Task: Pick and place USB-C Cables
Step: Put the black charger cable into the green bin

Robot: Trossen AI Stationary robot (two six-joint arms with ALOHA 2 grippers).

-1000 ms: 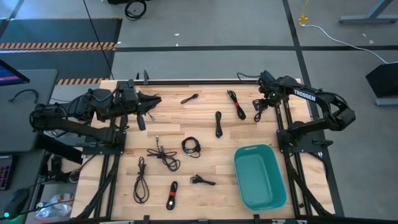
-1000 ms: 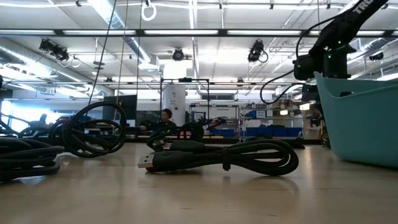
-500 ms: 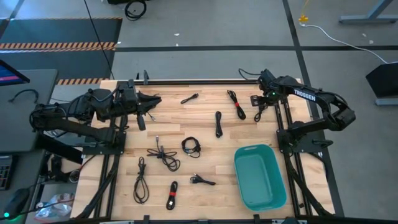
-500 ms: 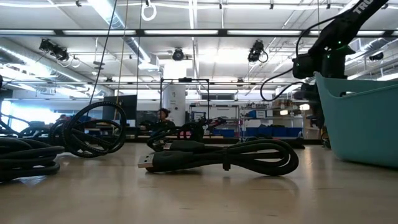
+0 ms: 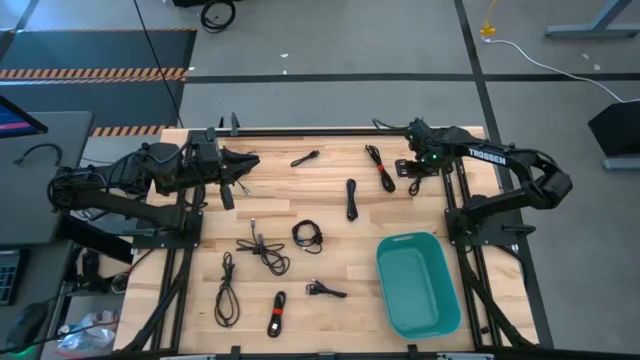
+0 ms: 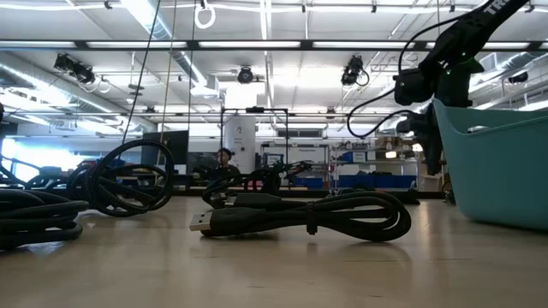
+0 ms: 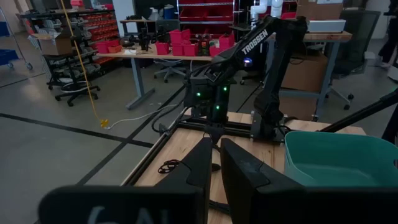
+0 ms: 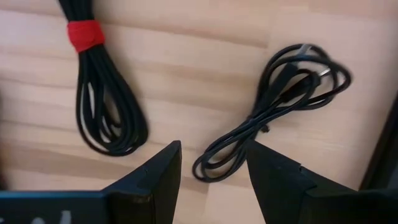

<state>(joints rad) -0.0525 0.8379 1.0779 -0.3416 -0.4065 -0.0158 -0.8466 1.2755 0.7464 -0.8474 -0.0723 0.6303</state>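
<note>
Several black USB-C cable bundles lie flat on the wooden table. In the right wrist view I see a long bundle with a red band (image 8: 106, 93) and a loose coil (image 8: 273, 112), both on the wood. My right gripper (image 8: 211, 168) hangs open above them, pointing down, and touches neither; in the high view it (image 5: 412, 168) is near the table's far right corner, beside a cable (image 5: 380, 167). My left gripper (image 5: 245, 160) waits shut at the far left, holding nothing. Other bundles (image 5: 308, 235) (image 5: 277, 313) lie mid-table.
A teal tub (image 5: 418, 285) stands near the table's near right corner, with nothing showing inside. More cables lie at the far middle (image 5: 305, 158), the centre (image 5: 351, 198) and the near left (image 5: 227, 290). Bare wood lies between them. A person sits far back in the room (image 6: 225, 162).
My right gripper has shifted a little toward the table's left, staying above the cables near the far right corner. The cables and the tub have stayed where they were.
</note>
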